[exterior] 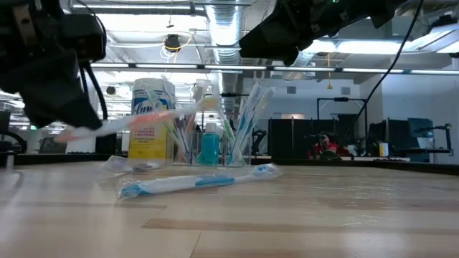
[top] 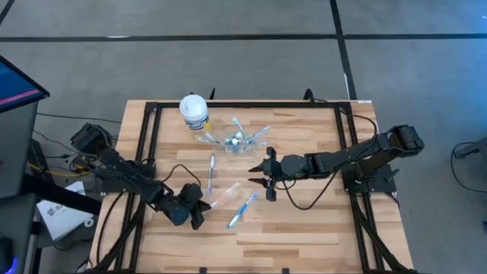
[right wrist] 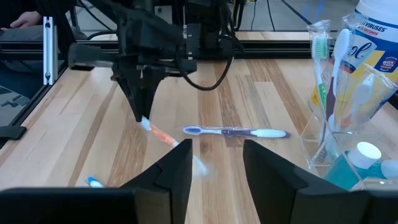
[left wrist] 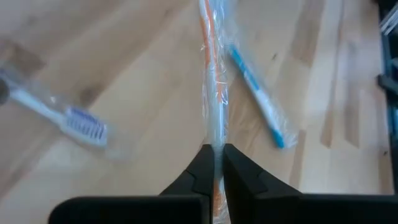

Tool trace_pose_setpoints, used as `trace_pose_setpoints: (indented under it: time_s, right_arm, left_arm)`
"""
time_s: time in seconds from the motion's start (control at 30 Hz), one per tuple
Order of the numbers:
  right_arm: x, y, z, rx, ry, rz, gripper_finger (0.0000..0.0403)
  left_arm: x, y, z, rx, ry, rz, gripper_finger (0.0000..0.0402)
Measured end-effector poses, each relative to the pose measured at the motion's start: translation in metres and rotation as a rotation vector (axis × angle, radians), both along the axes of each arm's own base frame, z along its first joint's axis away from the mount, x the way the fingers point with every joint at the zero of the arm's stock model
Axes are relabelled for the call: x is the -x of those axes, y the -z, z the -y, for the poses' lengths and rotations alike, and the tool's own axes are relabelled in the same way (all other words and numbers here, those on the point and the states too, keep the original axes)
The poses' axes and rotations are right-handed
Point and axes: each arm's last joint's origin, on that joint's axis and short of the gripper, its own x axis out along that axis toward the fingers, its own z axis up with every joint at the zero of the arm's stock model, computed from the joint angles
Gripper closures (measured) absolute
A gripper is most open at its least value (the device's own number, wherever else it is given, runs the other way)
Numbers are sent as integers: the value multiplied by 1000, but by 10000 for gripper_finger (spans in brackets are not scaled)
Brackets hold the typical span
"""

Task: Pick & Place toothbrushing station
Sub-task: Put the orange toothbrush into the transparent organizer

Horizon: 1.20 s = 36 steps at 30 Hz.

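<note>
Left pincer (left wrist: pixel 214 163) clamps orange toothbrush (left wrist: pixel 213 93); cup (top: pixel 237 140) part-filled (two toothbrushes left on worktop); right pincer (right wrist: pixel 214 163) partly open.

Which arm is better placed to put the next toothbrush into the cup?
Right, probably. The left gripper is already shut on the wrapped orange toothbrush, lifted off the table. The right gripper is open and empty, and nearer the clear cup.

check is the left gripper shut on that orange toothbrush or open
Shut: the left gripper has its fingers pinched on the wrapped orange toothbrush, which is lifted off the table.
</note>
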Motion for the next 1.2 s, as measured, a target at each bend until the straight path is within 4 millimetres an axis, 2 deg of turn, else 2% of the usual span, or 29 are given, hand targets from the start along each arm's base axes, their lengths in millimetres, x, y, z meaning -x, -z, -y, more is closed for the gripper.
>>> trace_pose_setpoints:
  time_s: [0.53,0.67,1.0,1.2]
  right_arm:
    - [-4,-10,-1,22,-57,110,257]
    - [-4,-14,-3,22,-126,149,251]
    - [-5,-18,-3,35,-159,188,234]
    - [-6,-18,-3,31,-169,191,242]
  left_arm:
    - [-3,-26,0,-142,45,177,396]
    - [-5,-29,1,-175,61,211,396]
    - [-9,-37,3,-232,115,276,396]
    - [-9,-37,3,-235,113,280,396]
